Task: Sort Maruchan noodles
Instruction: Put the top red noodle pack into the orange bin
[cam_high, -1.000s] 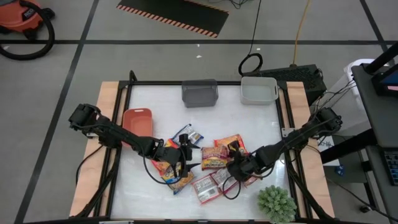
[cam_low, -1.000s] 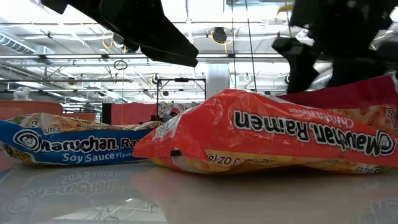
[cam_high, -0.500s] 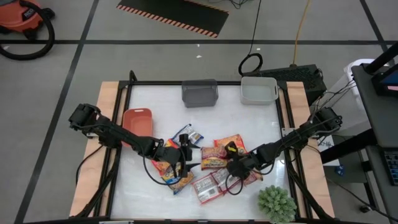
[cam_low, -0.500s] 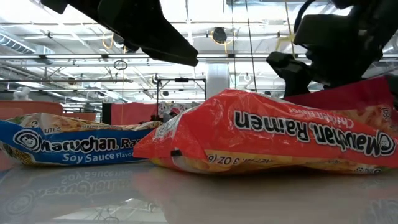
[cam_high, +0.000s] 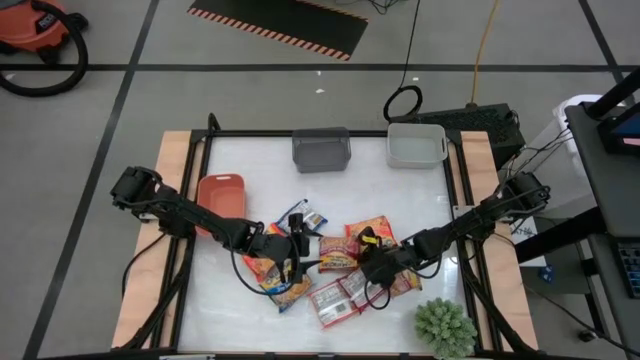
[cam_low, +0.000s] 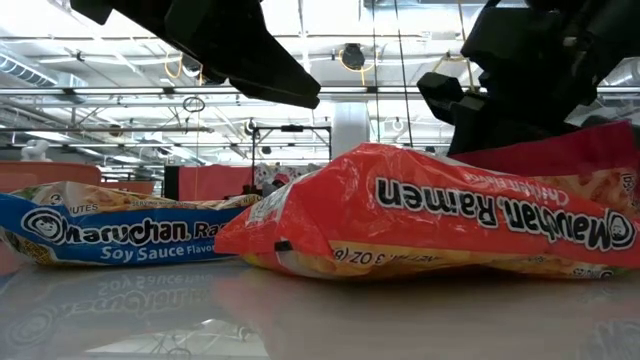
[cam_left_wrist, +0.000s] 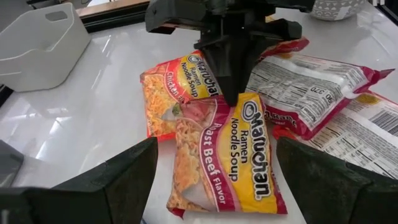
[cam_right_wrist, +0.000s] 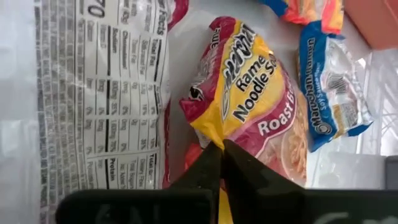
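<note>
Several Maruchan noodle packets lie in a loose heap at the table's middle. A Roast Beef packet (cam_left_wrist: 224, 155) lies between my two grippers, with a Chicken packet (cam_left_wrist: 171, 87) beside it and back-side-up packets (cam_left_wrist: 317, 74) to the other side. A blue Soy Sauce packet (cam_low: 110, 235) and a red packet (cam_low: 430, 220) fill the low view. My right gripper (cam_right_wrist: 221, 163) is shut on the Roast Beef packet's far end. My left gripper (cam_high: 300, 245) stands open, its fingers wide apart and level with that packet's near end, touching nothing. My right gripper pinches the Roast Beef packet's short end edge (cam_right_wrist: 217, 138), by the Maruchan logo, between its two shut fingers (cam_left_wrist: 231, 87). The fingers slant down onto it from the table's right. The rest of the packet lies flat on the table.
A grey bin (cam_high: 321, 150) and a white bin (cam_high: 416, 145) stand at the far edge, and a red bin (cam_high: 221, 192) stands at the left under my left arm. A small green plant (cam_high: 445, 327) sits at the near right corner. Bare white tabletop (cam_high: 260, 170) lies between heap and bins.
My right gripper has sunk a little and moved toward the table's left, tipping further down. Its fingers have come together on the Roast Beef packet's end. That packet has shifted slightly toward the table's left; the others lie about where they were.
</note>
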